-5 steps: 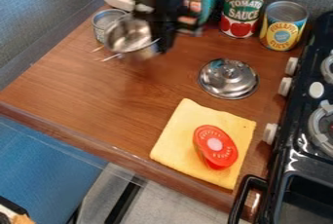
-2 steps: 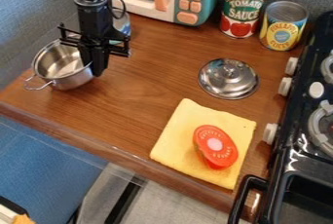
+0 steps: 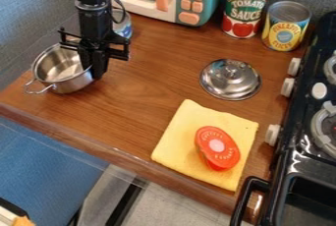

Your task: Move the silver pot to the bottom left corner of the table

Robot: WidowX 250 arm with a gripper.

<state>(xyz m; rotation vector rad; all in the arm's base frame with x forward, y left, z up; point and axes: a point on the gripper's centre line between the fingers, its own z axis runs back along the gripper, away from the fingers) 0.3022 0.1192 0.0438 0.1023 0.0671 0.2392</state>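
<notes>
Closed on right-hand rim of silver pot [image 3: 64, 72] with black gripper [image 3: 96, 70], pinched to wall thickness. Near left corner of wooden table [image 3: 148, 104]. Should ease toward front edge if needed, seat base flat, then open before lifting straight clear.

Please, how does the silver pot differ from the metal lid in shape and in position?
The silver pot is deep and hollow; the lid is a shallow dome.
The pot has a wire handle on its side, while the lid has a knob on top.
The pot is at the gripper; the lid lies apart from it.
Both are shiny and round.
</notes>
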